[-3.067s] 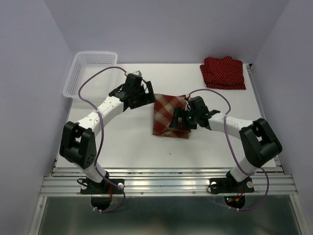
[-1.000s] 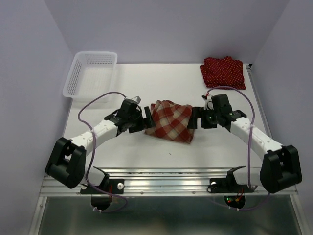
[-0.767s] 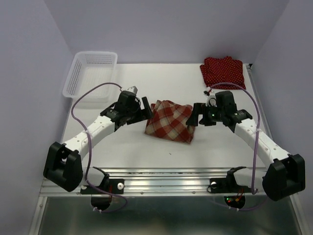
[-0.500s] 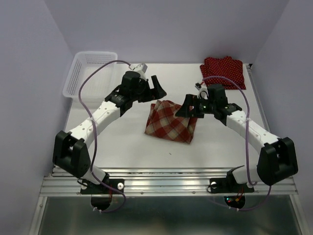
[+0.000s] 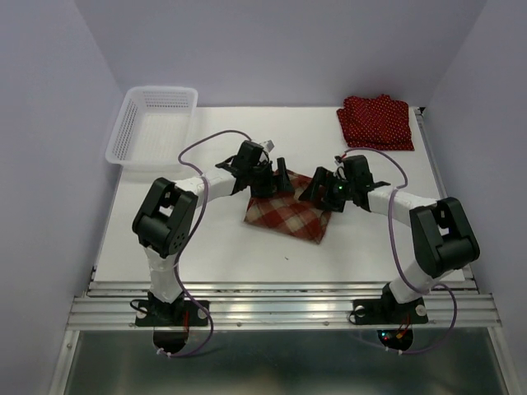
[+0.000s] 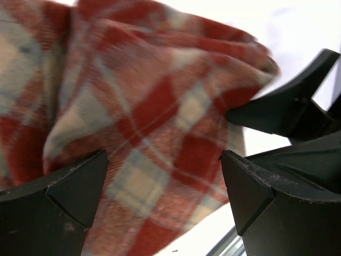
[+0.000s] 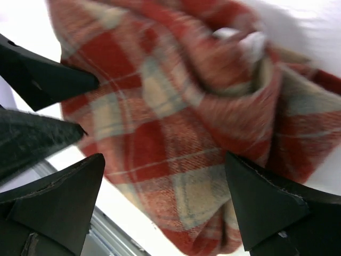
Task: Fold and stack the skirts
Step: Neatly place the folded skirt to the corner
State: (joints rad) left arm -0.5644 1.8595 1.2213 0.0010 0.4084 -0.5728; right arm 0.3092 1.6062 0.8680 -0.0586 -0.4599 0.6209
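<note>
The red-and-cream plaid skirt (image 5: 290,214) lies folded and bunched at the table's middle. It fills the left wrist view (image 6: 149,106) and the right wrist view (image 7: 176,122). My left gripper (image 5: 276,183) is open over the skirt's far left edge, jaws wide apart (image 6: 164,186) with cloth below them. My right gripper (image 5: 317,189) is open over its far right edge (image 7: 162,197), close to the left gripper and facing it. A folded pile of dark red polka-dot skirts (image 5: 376,122) lies at the far right corner.
A white plastic mesh basket (image 5: 152,123) stands at the far left corner. The right gripper's black fingers (image 6: 287,112) show in the left wrist view, and the left gripper's fingers (image 7: 42,80) in the right wrist view. The table's metal front rail (image 5: 280,309) runs along the near edge.
Both grippers moved from the skirt's left and right sides and came close together over its far edge. The plaid skirt's top edge has shifted.
</note>
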